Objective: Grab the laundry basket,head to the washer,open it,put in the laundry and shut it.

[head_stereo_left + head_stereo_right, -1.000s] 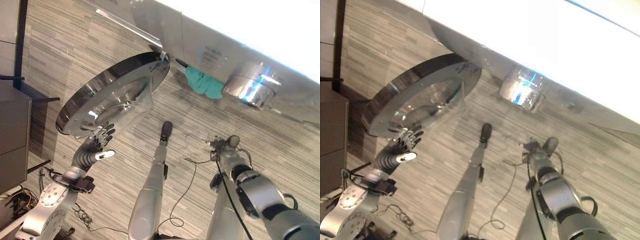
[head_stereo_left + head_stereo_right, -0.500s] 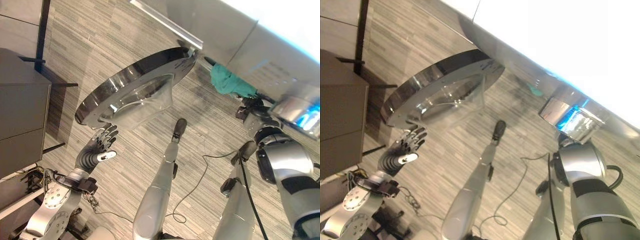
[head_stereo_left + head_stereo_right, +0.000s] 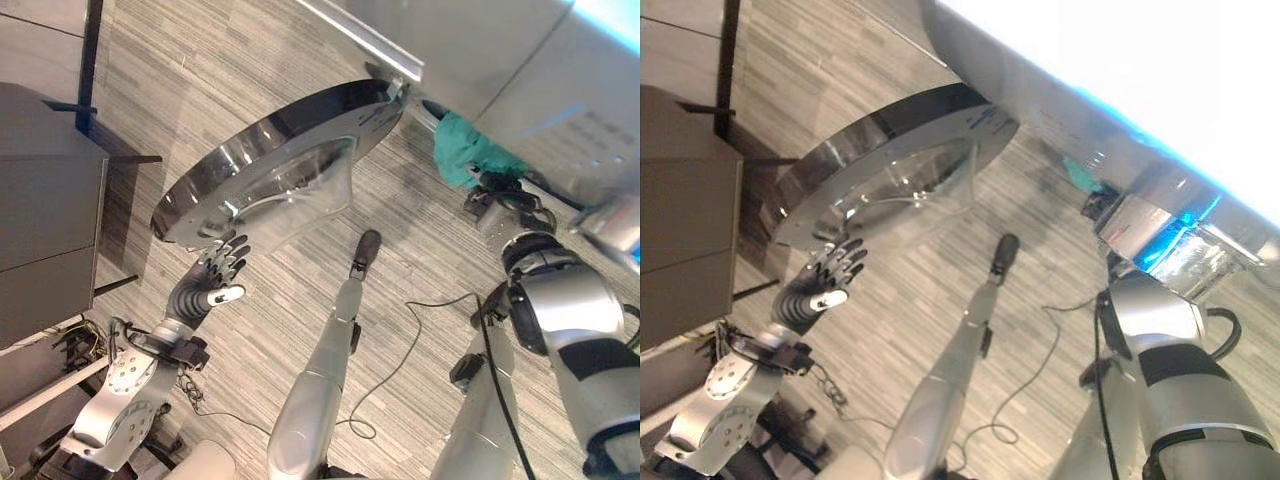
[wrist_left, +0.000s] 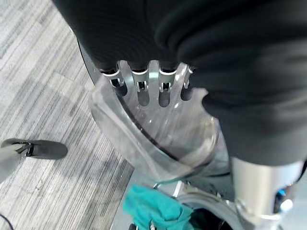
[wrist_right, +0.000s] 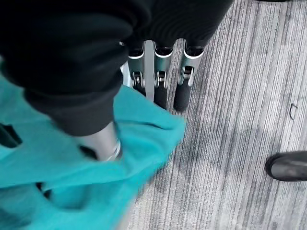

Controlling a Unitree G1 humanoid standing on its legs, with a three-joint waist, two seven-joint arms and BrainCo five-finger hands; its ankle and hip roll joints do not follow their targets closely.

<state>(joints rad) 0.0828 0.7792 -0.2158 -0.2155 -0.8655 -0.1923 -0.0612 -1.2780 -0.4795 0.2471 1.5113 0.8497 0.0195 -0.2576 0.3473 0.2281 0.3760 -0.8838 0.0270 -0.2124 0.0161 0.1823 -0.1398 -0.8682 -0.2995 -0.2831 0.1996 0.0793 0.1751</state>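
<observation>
Left hand (image 3: 215,278): lower left of the left eye view, raised toward the washer door, fingers (image 4: 144,86) straight and spread, resting against the door's clear bowl; curled round nothing.

Right hand (image 3: 497,200): right of the left eye view, at the washer opening. In the right wrist view its thumb is buried in the teal cloth and the other fingers (image 5: 162,91) lie straight down over the cloth's edge; the thumb appears to press the cloth, though whether it truly pinches it cannot be told for certain.

Laundry (image 3: 466,155): teal cloth, upper right of the left eye view, hanging out of the lower rim of the washer opening, touching the right hand. Also in the right wrist view (image 5: 57,163).

Washer door (image 3: 275,165): round, dark-rimmed with a clear domed window, centre-left, swung wide open, hinged at its upper right end.

Washer (image 3: 480,50): silver-grey front, along the upper right of the frame.

Floor (image 3: 200,80): grey striped planks.

Cabinet (image 3: 45,210): dark, at the left edge.
</observation>
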